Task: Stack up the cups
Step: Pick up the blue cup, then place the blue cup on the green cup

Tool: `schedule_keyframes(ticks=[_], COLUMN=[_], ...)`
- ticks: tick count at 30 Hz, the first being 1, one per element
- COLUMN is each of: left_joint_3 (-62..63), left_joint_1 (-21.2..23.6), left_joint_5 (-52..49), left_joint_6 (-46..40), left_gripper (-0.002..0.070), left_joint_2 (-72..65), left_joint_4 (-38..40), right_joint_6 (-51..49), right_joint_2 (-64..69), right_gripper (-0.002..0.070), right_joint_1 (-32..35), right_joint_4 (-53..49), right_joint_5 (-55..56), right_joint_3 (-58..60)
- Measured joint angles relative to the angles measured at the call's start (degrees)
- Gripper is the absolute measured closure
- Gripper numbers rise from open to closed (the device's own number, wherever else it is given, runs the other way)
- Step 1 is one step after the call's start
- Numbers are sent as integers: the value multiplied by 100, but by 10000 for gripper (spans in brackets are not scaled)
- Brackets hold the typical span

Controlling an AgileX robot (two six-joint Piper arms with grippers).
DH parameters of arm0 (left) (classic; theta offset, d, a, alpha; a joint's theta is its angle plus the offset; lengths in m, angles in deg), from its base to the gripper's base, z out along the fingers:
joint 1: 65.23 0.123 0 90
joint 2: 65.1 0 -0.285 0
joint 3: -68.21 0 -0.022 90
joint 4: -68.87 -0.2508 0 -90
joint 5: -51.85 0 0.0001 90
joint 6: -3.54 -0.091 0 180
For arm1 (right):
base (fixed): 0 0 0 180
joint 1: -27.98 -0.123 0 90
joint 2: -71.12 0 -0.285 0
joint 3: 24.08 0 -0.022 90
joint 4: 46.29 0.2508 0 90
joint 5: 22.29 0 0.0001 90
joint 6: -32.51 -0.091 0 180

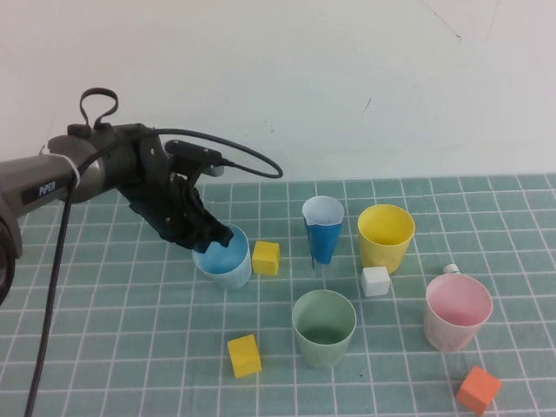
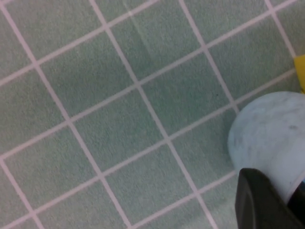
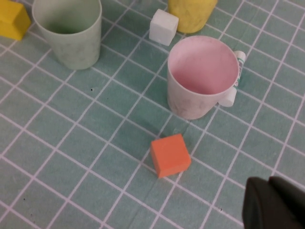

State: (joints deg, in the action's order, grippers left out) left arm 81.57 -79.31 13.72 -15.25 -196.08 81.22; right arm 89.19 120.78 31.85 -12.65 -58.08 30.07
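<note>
- Light blue plastic marks the cup (image 1: 223, 258) at the left of the green tiled mat (image 1: 104, 347), and the left gripper (image 1: 211, 236) is down at its far-left rim, clamped on that rim with one finger dipping inside; the black wrist hides most of the grip.
- From the left wrist camera only the cup's pale outer wall (image 2: 271, 138) and one dark finger (image 2: 259, 202) show, both cut off at the frame edge.
- Sage green cup (image 1: 324, 327) stands upright near the front centre, with a yellow block (image 1: 244, 355) to its left.
- Yellow cup (image 1: 385, 236) sits farther back, right of the dark-blue cone cup (image 1: 322, 229); a white block (image 1: 375, 281) lies just in front of the yellow one.
- Pale pink cup (image 1: 457, 311) is at the right, and a small white tube (image 3: 237, 71) pokes out from behind it, mostly hidden.
- An orange block (image 1: 479, 389) lies at the near right; a second yellow block (image 1: 265, 257) sits just beside the blue cup's right side.
- Right gripper (image 3: 274, 202) hangs above the mat close to the orange block; it does not appear in the high view, only a dark piece of it shows at the wrist frame's corner, and its fingers are shut on nothing.
</note>
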Motion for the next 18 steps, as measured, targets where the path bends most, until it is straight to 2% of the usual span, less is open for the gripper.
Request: schedule_keyframes(ticks=[7,11,14,18], left_joint_3=[758,1411,1660,1685], left_joint_1=[0,-12,-179,-686], left_joint_5=[-896,-1876,-2624,-3089], left_joint_6=[11,-40,-221,-324], left_gripper=[669,669,669,669], left_joint_2=[192,309,355,366], left_joint_4=[331,971,1231,1060], right_joint_6=[0,0,0,0], right_joint_2=[0,0,0,0], right_gripper=[678,678,678,678], right_joint_1=[0,0,0,0], right_joint_4=[29,37,37,68], right_joint_5=[10,22,44,55], right_joint_3=[0,0,0,0])
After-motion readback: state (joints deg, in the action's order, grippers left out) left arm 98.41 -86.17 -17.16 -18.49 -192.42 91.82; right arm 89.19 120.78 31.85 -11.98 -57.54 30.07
